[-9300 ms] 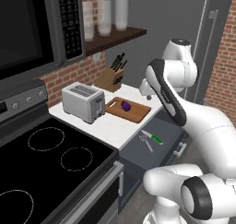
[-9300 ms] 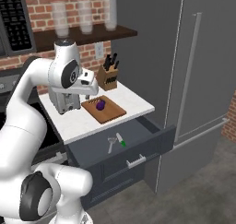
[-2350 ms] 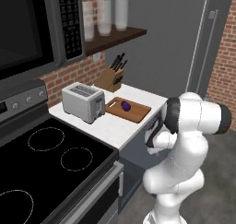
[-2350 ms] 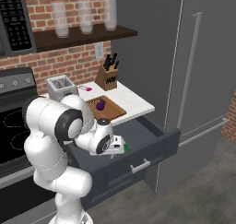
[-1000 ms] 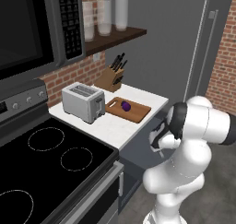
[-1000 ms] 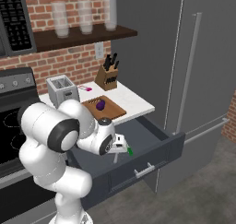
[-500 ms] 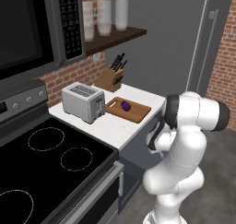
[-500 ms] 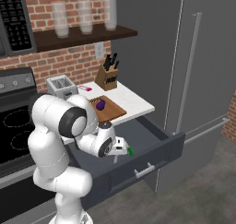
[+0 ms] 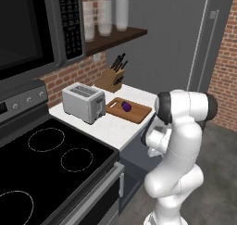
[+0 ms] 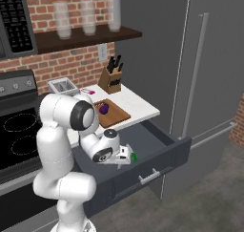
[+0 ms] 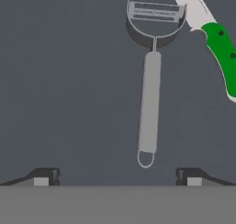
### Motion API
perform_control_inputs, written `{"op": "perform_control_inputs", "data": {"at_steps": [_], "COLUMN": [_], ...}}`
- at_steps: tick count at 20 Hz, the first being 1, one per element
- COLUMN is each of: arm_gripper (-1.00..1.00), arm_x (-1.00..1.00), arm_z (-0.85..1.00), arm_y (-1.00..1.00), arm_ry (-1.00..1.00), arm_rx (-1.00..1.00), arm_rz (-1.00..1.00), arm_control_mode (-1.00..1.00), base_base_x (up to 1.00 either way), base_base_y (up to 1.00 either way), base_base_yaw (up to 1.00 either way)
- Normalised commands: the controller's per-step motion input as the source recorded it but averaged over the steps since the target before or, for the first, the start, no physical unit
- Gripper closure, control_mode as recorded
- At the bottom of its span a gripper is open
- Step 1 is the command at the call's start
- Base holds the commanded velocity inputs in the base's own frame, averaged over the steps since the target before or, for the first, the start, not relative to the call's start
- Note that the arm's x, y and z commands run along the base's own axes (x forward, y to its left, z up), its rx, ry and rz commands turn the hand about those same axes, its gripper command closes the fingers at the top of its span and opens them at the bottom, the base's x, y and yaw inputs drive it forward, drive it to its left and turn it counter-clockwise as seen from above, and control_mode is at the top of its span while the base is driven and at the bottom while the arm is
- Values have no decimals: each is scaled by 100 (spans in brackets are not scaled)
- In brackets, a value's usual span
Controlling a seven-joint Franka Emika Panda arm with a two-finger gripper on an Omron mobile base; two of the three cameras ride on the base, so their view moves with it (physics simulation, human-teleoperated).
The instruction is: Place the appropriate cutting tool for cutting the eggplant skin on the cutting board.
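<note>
The gripper [image 11: 117, 174] is wide open w/ nothing in it. Its two dark tips stand far apart at the bottom of the hand view. It hangs low over the open drawer [image 10: 157, 142], pointing down at the dark grey drawer floor.

The peeler [image 11: 148, 85] lies flat on the drawer floor, right btwn the two tips but not touching them. Its slim grey handle runs up the hand view & its looped head w/ the blade is at the top. The small ring at the handle end is the part nearest the gripper.

Just beside the peeler head is a green-handled knife [image 11: 221, 52]. Its pale blade goes off the top edge. Knife & peeler overlap at the head end.

In the right base view the white arm bends down into the drawer, w/ a bit of green next to the hand.

Up on the white surface [image 10: 138, 104] is the wooden cutting board [image 9: 132, 110] w/ the purple eggplant [image 9: 126, 107] on it. Next to the board stands a silver toaster [image 9: 83, 103]. Behind the board is a knife block [image 9: 113, 78] w/ black handles. A stove [image 9: 51, 166] is beside the surface & a big grey fridge [image 10: 205, 83] is on the other side.
</note>
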Motion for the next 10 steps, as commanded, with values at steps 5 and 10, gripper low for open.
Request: {"op": "perform_control_inputs", "data": {"at_steps": [5, 10], "arm_gripper": [-100, -100], "arm_x": [2, 2], "arm_z": [-24, -18], "arm_y": [0, 0], "arm_ry": [0, -1], "arm_rx": [3, 2], "arm_rz": [0, 0], "arm_control_mode": [-100, -100], "base_base_x": [0, 0], "base_base_y": [0, 0], "base_base_yaw": [0, 0]}}
